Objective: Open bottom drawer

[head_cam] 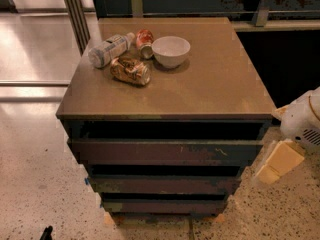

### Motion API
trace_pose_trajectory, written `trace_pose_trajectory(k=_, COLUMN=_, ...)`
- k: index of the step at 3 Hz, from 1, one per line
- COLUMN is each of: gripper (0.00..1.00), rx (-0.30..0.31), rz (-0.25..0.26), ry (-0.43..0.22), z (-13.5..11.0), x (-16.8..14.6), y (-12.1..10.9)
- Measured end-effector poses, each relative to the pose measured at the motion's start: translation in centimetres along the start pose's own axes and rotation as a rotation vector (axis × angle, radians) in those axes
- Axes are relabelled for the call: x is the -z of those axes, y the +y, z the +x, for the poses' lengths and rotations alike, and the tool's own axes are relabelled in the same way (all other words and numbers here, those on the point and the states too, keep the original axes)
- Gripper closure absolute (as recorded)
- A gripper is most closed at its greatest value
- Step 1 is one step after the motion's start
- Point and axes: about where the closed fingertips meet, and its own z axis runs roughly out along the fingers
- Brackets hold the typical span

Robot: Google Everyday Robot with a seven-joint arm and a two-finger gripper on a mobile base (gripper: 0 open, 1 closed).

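The gripper (279, 163) hangs beside the cabinet (210, 89) (how wide, I cannot tell); it should sink low and hook the bottom drawer (165, 205) squarely.

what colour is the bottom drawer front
The bottom drawer is dark maroon-brown, camera view; the hand is off to its right.

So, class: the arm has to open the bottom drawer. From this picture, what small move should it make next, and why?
Probably lower the gripper and bring it in toward the front of the bottom drawer. The gripper hangs off to the side of the cabinet, touching nothing and higher than that drawer. The drawer is the narrowest front, nearest the floor, and looks shut.
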Motion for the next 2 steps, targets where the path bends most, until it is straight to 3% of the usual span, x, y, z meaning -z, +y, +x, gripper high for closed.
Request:
trace_pose_trajectory(k=1, gripper=0.0, rx=-0.179, rz=0.014, ry=-0.051, z=3.0, x=-4.1, y=2.0)
trace_pose_trajectory(k=2, gripper=0.0, rx=-0.323, rz=0.023, ry=-0.037, z=6.2, x=-9.1, y=4.5)
